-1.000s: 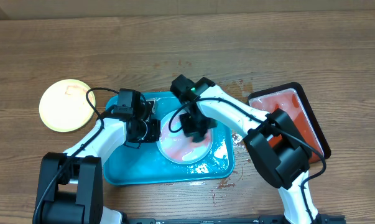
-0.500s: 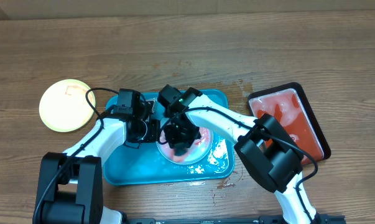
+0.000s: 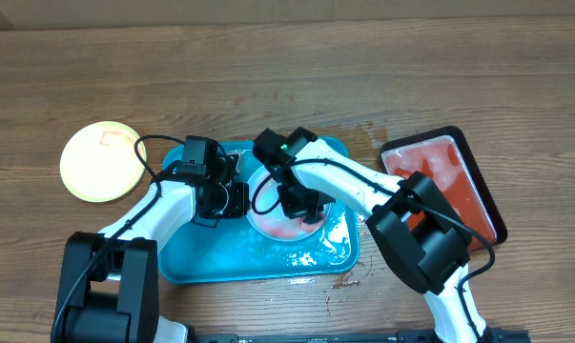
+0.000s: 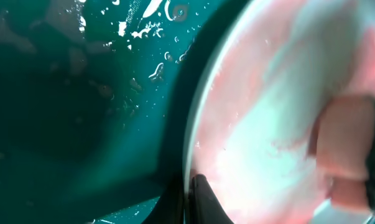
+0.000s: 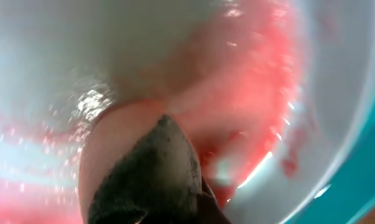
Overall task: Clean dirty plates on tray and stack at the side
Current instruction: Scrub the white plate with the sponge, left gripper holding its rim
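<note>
A wet turquoise tray [image 3: 201,259] sits lower centre on the wooden worktop [image 3: 287,76]. Inside lies a red-smeared pale plate [image 3: 270,226]. The left claw [image 3: 235,198] pinches its rim, and the right claw [image 3: 301,204] presses a gripped sponge [image 5: 122,152] onto it.

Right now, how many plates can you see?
2. One pale yellow plate sits on the table, left of the turquoise tray; one sauce-smeared plate lies in the tray, under the right gripper. Another could be hidden beneath either.
</note>
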Available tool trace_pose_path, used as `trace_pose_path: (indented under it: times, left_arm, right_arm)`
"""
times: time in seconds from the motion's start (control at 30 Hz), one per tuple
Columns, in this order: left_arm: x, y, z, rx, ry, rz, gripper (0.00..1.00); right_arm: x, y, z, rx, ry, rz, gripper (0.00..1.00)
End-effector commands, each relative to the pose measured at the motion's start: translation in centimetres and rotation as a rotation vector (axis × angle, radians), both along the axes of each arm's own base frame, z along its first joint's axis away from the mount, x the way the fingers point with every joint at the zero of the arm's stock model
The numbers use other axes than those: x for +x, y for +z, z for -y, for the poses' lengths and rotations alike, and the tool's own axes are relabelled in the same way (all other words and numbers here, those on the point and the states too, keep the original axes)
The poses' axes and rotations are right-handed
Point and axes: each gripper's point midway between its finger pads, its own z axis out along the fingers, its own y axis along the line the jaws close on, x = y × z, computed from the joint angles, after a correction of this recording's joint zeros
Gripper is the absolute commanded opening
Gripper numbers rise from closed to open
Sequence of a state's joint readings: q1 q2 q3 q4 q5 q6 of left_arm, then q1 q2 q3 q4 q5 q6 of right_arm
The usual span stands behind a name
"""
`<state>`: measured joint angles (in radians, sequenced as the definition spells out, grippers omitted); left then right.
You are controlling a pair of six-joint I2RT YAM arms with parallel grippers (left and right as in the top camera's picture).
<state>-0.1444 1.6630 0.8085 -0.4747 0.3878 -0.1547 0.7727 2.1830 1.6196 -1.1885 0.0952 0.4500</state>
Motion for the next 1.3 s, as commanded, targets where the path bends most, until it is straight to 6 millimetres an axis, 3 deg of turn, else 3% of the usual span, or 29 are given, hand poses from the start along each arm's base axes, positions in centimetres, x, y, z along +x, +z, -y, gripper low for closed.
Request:
trace_pose_path:
  times: [0.0,0.53,0.63,0.77,0.83,0.9,1.27]
  left_arm:
    - [-0.6,-0.5,0.0,-0.001,-0.011,-0.023,0.04]
    - [-1.1,-0.5,0.0,-0.004,-0.016,-0.043,0.04]
    - [-1.1,-0.5,0.0,-0.004,-0.016,-0.046,0.04]
    - [-1.3,-0.6,0.0,-0.003,-0.016,-0.053,0.04]
    - [-1.4,-0.6,0.0,-0.002,-0.016,-0.057,0.04]
    - [-1.4,-0.6,0.0,-0.002,-0.016,-0.058,0.04]
    - [-1.5,-0.6,0.0,-0.005,-0.017,-0.062,0.04]
  right_arm:
    - [4.1,-1.6,4.3,-0.224,-0.035,0.204,0.04]
    - [7.6,-2.2,-0.6,0.004,0.007,0.304,0.04]
    - [7.3,-2.5,-3.6,0.176,0.051,0.241,0.04]
    - [5.2,-1.8,-8.6,0.472,0.109,0.091,0.04]
    - [4.2,-1.4,-9.6,0.543,0.114,0.034,0.04]
    - [3.2,-1.3,-9.8,0.564,0.111,-0.018,0.04]
    - [-2.1,-1.7,-5.8,0.416,0.016,-0.258,0.04]
